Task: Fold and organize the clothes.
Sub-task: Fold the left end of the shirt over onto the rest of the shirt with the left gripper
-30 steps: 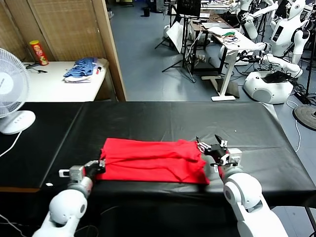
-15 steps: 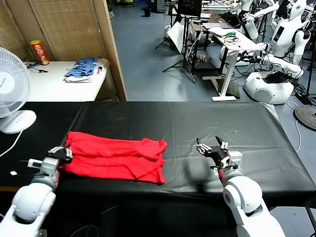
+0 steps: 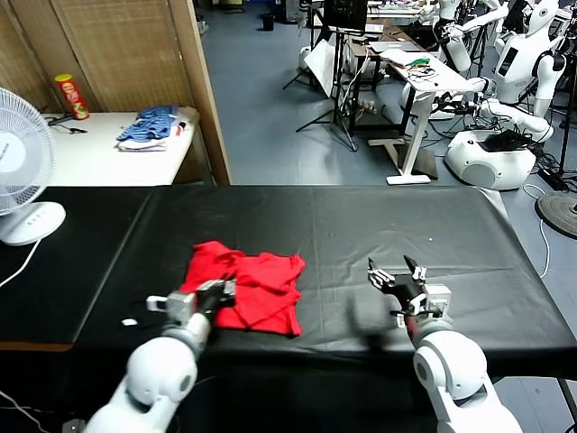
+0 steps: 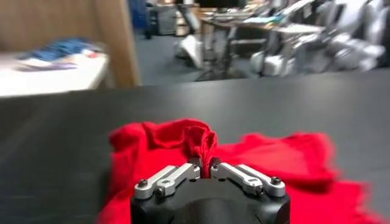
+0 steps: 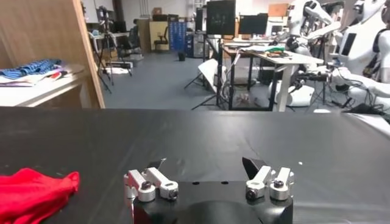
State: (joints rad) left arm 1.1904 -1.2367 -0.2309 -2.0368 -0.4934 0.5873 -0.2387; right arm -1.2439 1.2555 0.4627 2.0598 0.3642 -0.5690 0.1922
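Left gripper (image 4: 206,165) pinched the red T-shirt (image 3: 257,287); right gripper (image 3: 401,281) waited open, well apart.
The bunched cloth could perhaps slip out and spoil the fold.

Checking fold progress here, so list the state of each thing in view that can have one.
red T-shirt: bunched, partly folded over itself, lying on the black table.
left gripper: jaws shut, pinching a fold of the shirt.
right gripper: jaws open, empty, apart from the shirt.
fan: upright.
striped cloth pile: heaped on the side table.
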